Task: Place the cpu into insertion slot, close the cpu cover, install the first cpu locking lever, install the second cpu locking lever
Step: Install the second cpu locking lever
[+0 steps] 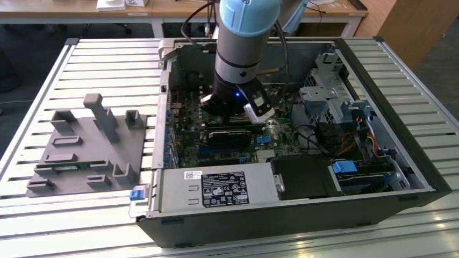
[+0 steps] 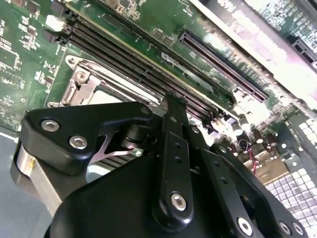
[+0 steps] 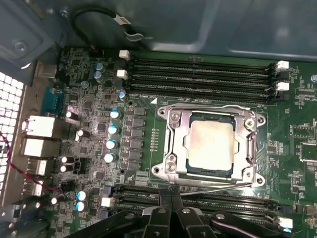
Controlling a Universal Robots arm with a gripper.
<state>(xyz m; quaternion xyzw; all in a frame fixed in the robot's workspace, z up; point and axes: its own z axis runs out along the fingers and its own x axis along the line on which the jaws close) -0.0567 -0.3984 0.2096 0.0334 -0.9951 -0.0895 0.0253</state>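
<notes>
In the exterior view, an open computer case (image 1: 401, 177) lies on a slatted tabletop (image 1: 86, 64), and the arm (image 1: 244, 48) reaches down onto its motherboard (image 1: 215, 148). In the second wrist view, the fingers (image 2: 174, 106) are pressed together beside the memory slots (image 2: 133, 64). In the first wrist view, the cpu (image 3: 210, 145) sits in the socket (image 3: 190, 171) with the cover (image 3: 174, 130) closed over it; the gripper (image 3: 172, 196) sits just beside a thin lever (image 3: 215, 187).
</notes>
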